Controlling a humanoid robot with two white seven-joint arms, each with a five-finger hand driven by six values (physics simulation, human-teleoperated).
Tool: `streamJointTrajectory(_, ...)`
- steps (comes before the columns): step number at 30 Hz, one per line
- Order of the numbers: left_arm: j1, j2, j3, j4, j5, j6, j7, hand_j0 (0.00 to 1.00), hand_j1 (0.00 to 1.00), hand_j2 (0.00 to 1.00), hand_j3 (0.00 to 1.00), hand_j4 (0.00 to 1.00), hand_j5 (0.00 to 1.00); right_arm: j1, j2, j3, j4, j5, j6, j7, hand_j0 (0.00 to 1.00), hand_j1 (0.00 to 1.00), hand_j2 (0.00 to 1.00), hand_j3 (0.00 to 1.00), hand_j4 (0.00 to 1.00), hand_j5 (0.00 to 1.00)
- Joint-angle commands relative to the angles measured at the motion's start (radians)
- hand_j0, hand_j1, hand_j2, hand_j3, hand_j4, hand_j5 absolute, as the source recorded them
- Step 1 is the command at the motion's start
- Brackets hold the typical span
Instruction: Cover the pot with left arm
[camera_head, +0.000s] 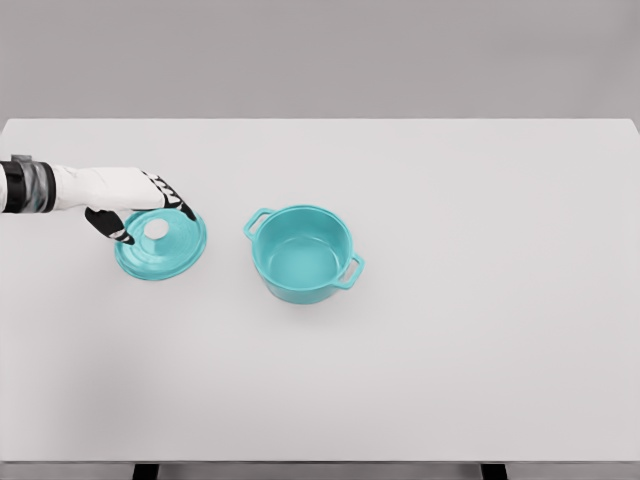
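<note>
From my head camera feed, the white table (480, 380) fills nearly the whole view, with a grey wall band above its far edge and a thin dark strip below its near edge. Next in size, the teal pot (303, 255) stands upright a little left of the table's middle, uncovered, its interior visible, with one loop handle pointing to the far left and the other to the near right. The teal lid (165, 250) lies flat on the table to the left of the pot, near it but apart, with bare table showing between the two; a pale round spot marks the lid's centre, which I take for the knob. The left arm enters from the left edge, white forearm with a dark and grey cuff at the wrist, stretched level over the table. The left hand (135, 203) sits over the far left part of the lid; I see dark-tipped fingers (183, 207) reaching across the far rim and the thumb curling down on the near side, loosely bracketing the knob area. I cannot tell whether the digits actually touch the lid.
</note>
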Motion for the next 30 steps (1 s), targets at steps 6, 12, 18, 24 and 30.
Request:
streamJointTrajectory(6,0.002,0.003,-0.009,0.000,0.005,0.002,0.000,0.83,0.83,0.83,0.83,0.83,0.83,0.000,0.000,-0.001,0.000,0.000,-0.001,0.000,1.00,1.00,1.00,1.00,1.00,1.00)
streamJointTrajectory(12,0.011,-0.001,-0.028,0.000,0.003,0.002,0.000,0.82,0.82,0.82,0.82,0.82,0.82,0.000,0.000,0.001,0.000,0.000,0.001,0.000,1.00,1.00,1.00,1.00,1.00,1.00)
streamJointTrajectory(18,0.009,-0.003,-0.039,0.000,0.002,0.002,0.000,0.79,0.79,0.79,0.79,0.79,0.79,-0.002,0.000,-0.001,0.000,0.000,0.001,0.000,1.00,1.00,1.00,1.00,1.00,1.00)
streamJointTrajectory(24,0.006,-0.008,-0.040,0.019,-0.003,0.002,0.000,0.79,0.79,0.79,0.79,0.79,0.79,0.000,0.000,-0.001,0.000,0.000,0.001,0.000,1.00,1.00,1.00,1.00,1.00,1.00)
streamJointTrajectory(30,0.005,-0.012,-0.040,0.034,-0.006,0.002,0.000,0.79,0.79,0.79,0.79,0.79,0.79,0.000,0.000,0.001,0.000,0.000,0.001,0.000,1.00,1.00,1.00,1.00,1.00,1.00)
